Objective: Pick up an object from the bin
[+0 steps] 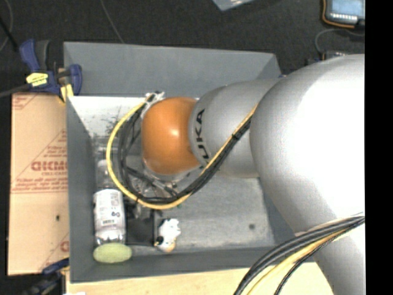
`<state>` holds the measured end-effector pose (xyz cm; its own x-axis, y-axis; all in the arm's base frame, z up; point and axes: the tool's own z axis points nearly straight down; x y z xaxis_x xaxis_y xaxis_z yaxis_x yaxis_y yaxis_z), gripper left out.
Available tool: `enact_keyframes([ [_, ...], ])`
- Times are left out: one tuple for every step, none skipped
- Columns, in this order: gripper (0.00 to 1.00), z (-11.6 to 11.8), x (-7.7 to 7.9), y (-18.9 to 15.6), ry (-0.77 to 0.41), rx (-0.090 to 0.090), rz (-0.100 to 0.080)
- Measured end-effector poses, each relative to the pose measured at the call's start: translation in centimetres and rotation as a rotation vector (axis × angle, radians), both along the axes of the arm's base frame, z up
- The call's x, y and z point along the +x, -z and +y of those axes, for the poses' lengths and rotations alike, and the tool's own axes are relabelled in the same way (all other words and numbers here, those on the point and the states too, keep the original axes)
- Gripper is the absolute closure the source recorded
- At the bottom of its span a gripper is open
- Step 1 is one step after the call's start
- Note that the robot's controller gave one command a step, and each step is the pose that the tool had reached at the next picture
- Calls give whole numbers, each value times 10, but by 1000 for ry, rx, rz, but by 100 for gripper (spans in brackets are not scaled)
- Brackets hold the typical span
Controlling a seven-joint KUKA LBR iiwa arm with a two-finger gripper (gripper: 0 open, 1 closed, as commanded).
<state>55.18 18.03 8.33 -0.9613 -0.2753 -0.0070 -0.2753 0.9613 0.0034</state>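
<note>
Camera view, looking down into the grey metal bin (233, 223). Silver arm (288, 140) reaching in from the right, ending in a rounded orange cover (166, 134), with a yellow cable (112, 146) and several black ones looped round its left side.

Taken as landmark: a clear plastic bottle (108, 215) with a white label, lying lengthwise along the bin's left wall, close to the lower left corner.

Gripper (144, 195) hanging beneath the orange cover, just right of the bottle's upper half and near it. Mostly hidden by cover and cables, so cannot tell how far open, nor whether anything held.

Just right of the bottle's lower half, and directly below the gripper, a black block (141, 231). Possibly a loose thing on the bin floor, possibly part of the tool; hard to say from this angle. Beside the bottle, touching it or very nearly.

Farther right of the bottle, against the black block's far side, a small white toy figure (167, 232) with black and yellow marks.

At the bottle's lower end, touching it, a pale green oval thing (112, 253) lying crosswise near the bin's front wall.
</note>
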Motion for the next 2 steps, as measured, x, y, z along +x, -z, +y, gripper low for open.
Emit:
enact_keyframes([
  [100, 0, 0, 0, 1, 0, 0],
  [100, 0, 0, 0, 1, 0, 0],
])
